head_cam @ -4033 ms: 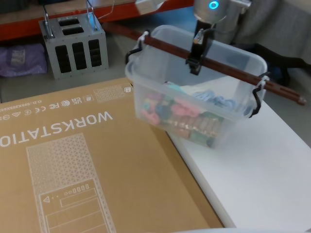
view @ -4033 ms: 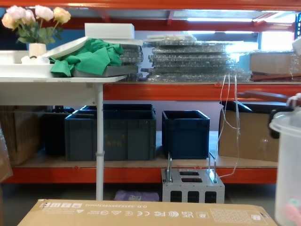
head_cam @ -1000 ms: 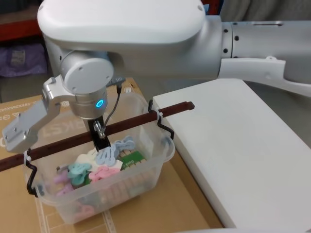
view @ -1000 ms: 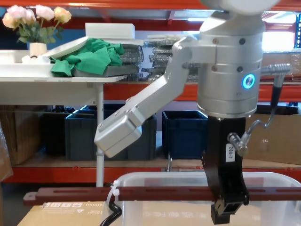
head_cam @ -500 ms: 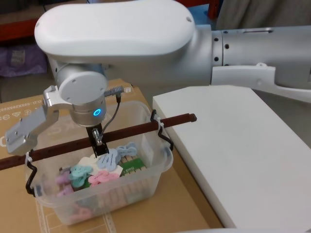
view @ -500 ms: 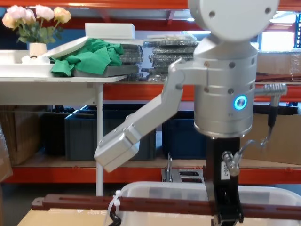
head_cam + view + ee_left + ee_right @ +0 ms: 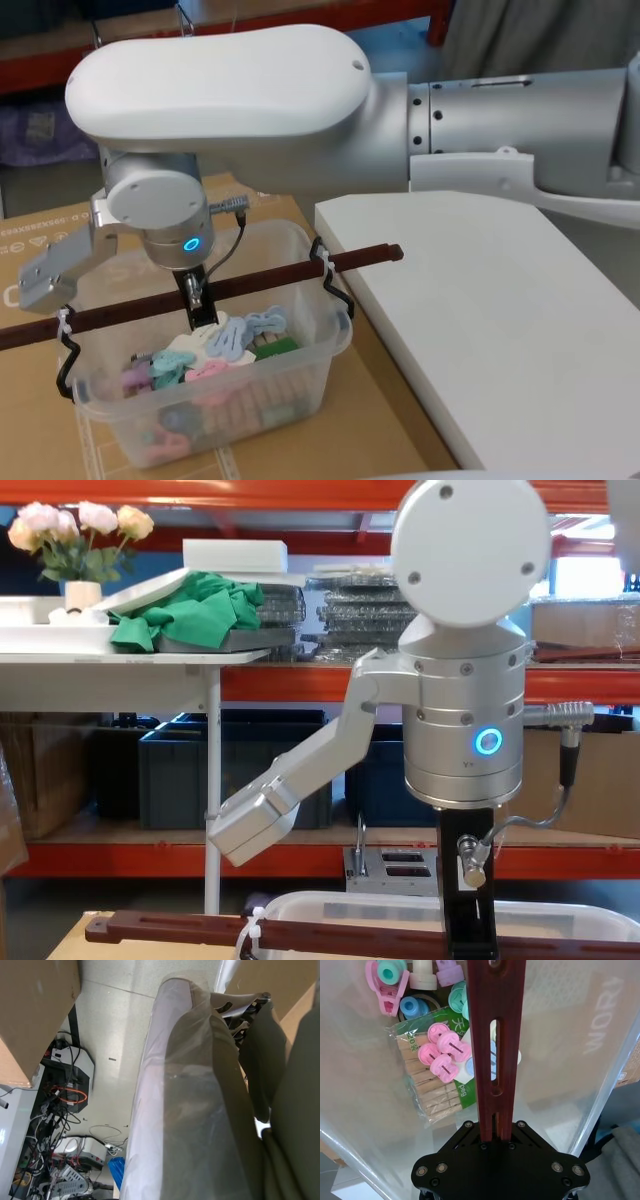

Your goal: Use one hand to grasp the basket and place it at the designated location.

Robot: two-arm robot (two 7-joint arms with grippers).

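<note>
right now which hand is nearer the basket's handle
Right. The right hand is clamped on the handle over the basket; the left hand is parked aside, its wrist view facing the floor.

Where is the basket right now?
In the head view, the basket is low on the left, over the cardboard box just left of the white table, with the right end effector clamped on its bar handle.

Basket (image 7: 305,365): translucent white tub, upright, pastel clips (image 7: 232,338) inside, over cardboard box (image 7: 375,410), just beside tabletop (image 7: 500,330). Red-brown bar handle (image 7: 270,277) spans rim; right end effector (image 7: 201,308) clamps it mid-length.
</note>
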